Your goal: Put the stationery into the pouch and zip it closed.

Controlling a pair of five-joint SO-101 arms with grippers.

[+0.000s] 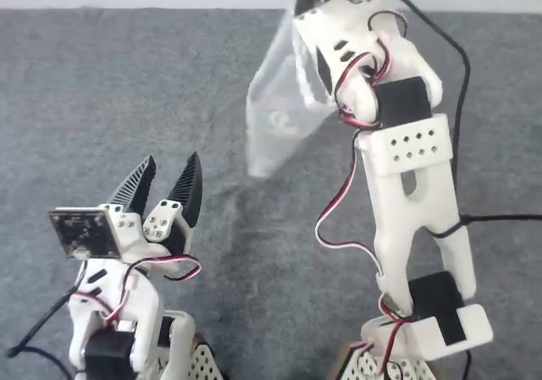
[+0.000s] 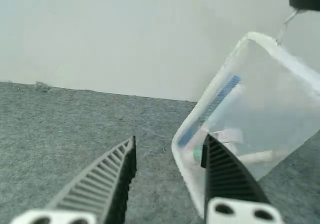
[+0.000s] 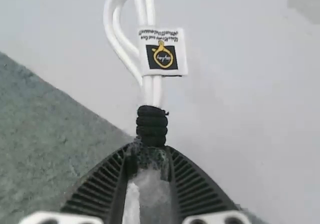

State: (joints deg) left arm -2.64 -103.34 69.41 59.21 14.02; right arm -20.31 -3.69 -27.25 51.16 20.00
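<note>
Grey felt tabletop [image 1: 127,84] under pouch [image 1: 279,118] (pale wall [image 2: 125,34] behind)

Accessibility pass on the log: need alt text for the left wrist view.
A clear plastic pouch hangs tilted over the grey felt table, with a long blue item and pale stationery inside. The left gripper, black and ribbed, sits open and empty in front.

Soft, even light lay over the grey table [image 1: 102,84], and the shadows around the left gripper [image 1: 174,162] were faint, with no hard edges. The clear pouch [image 1: 275,130] clamped in the right gripper [image 3: 150,151] took a dull, milky sheen just ahead of the left gripper. The pale wall [image 2: 125,34] beyond both grippers was bright and flat.
</note>
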